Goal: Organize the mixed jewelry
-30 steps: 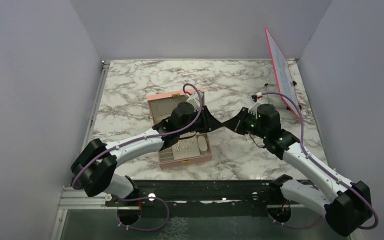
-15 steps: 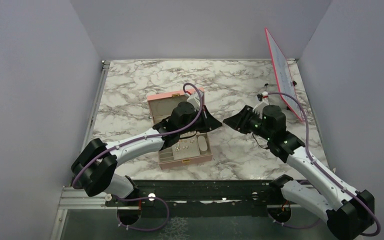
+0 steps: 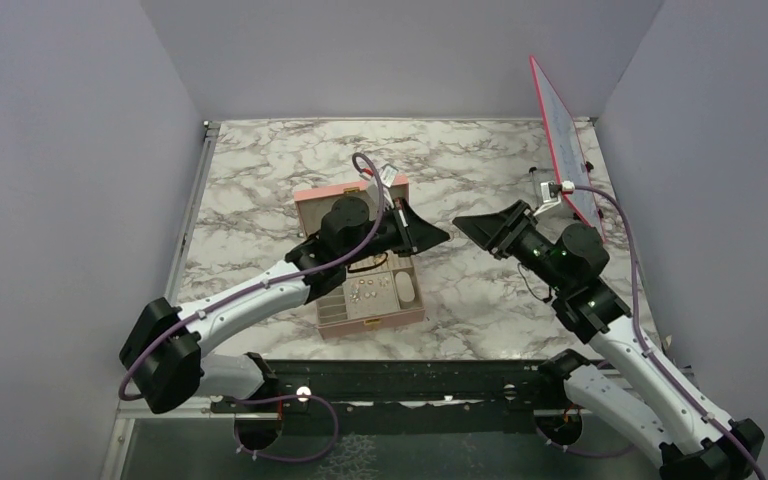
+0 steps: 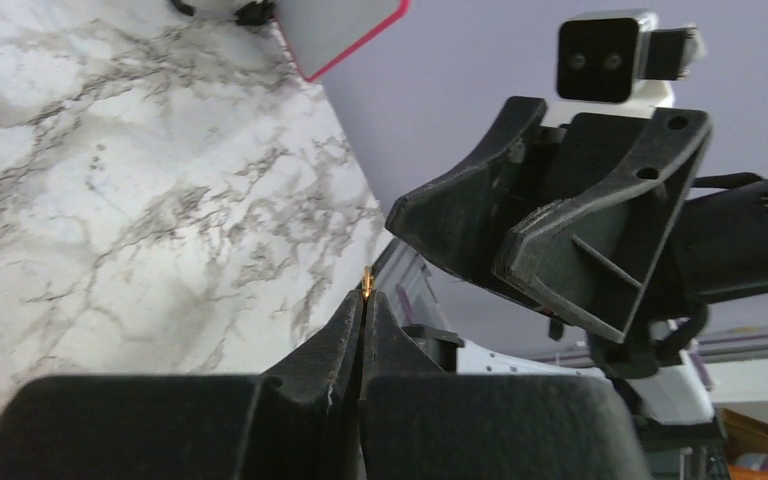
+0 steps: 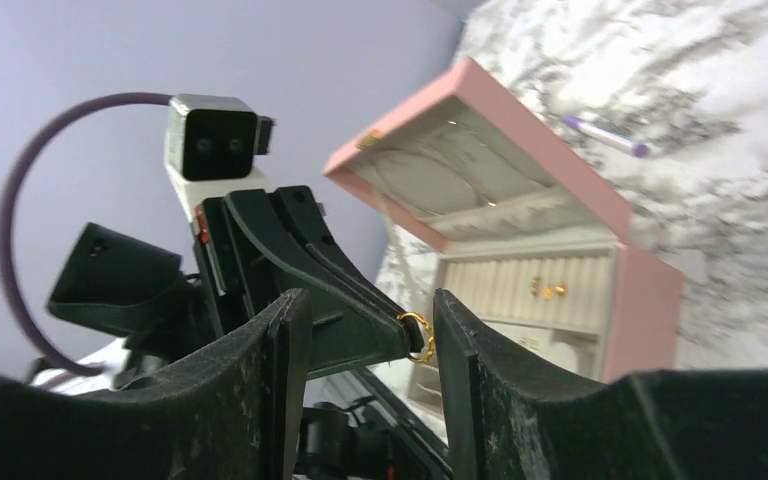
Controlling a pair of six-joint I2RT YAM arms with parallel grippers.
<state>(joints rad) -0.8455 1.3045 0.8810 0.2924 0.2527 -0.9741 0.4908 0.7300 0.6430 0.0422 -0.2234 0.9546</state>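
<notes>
The left gripper (image 4: pixel 365 297) is pinched shut on a tiny gold ring (image 5: pixel 418 335), held at its very tips in the air above the counter (image 3: pixel 260 170), just right of the open pink box (image 3: pixel 332 197). The right gripper (image 5: pixel 368 305) faces it tip to tip, jaws spread wide and holding nothing, the ring showing in the gap between them. More small gold pieces (image 5: pixel 548 290) sit in the box's ridged beige compartment.

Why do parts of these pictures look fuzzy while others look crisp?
Top external view: evenly lit, soft shadows, nothing blurred. Left wrist view: its own dark fingers lose detail up close. Right wrist view: the gold ring and pink box look fairly sharp; the marble table behind smears.
</notes>
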